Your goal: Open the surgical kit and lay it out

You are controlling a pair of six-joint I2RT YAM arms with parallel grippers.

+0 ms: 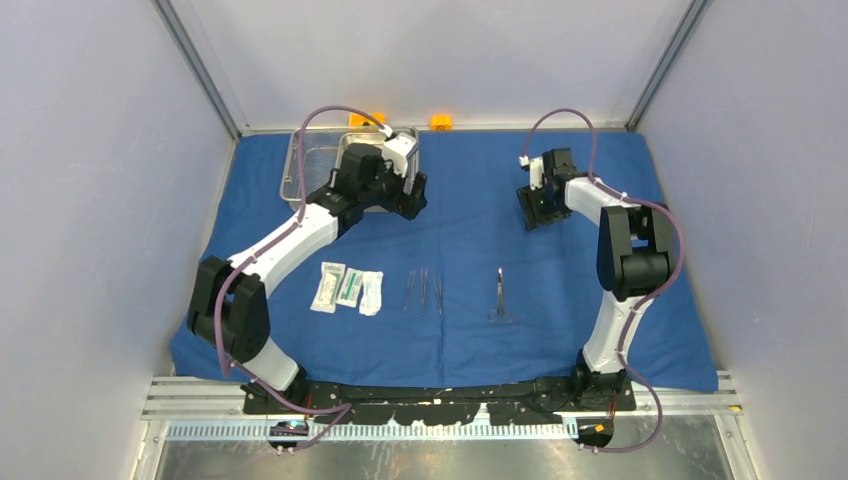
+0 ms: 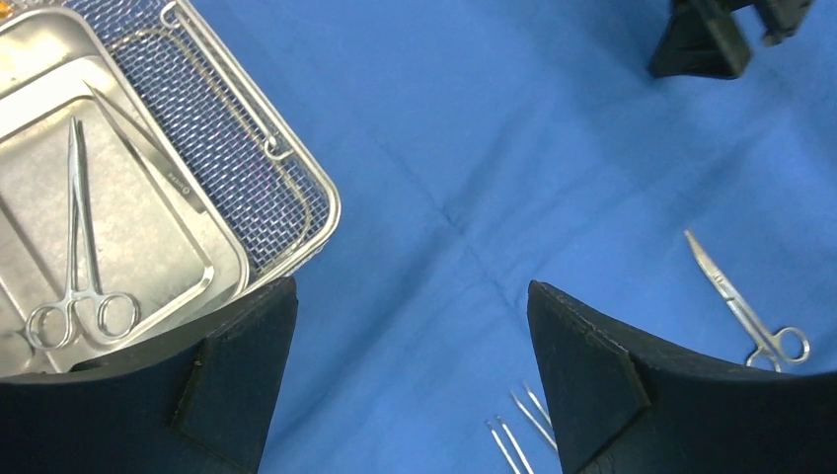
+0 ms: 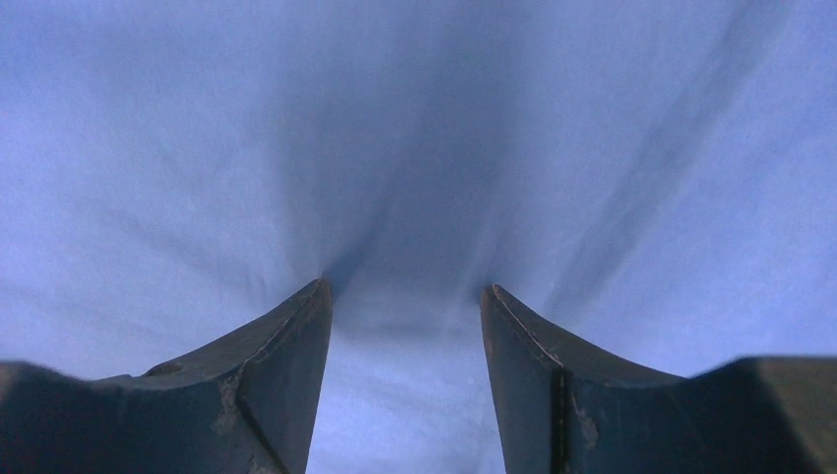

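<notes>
Steel forceps (image 2: 81, 237) lie in the tray (image 2: 148, 227) (nested inside mesh basket (image 2: 227, 148)).

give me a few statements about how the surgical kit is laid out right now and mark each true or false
1. Three packets lie side by side on the blue cloth. True.
2. The steel tray is empty. False: a ring-handled instrument lies in it.
3. The tray sits inside the mesh basket. True.
4. The left gripper holds the scissors. False: its jaws are open and empty, and the scissors lie on the cloth.
5. The right gripper is down at the cloth with its jaws apart. True.
</notes>
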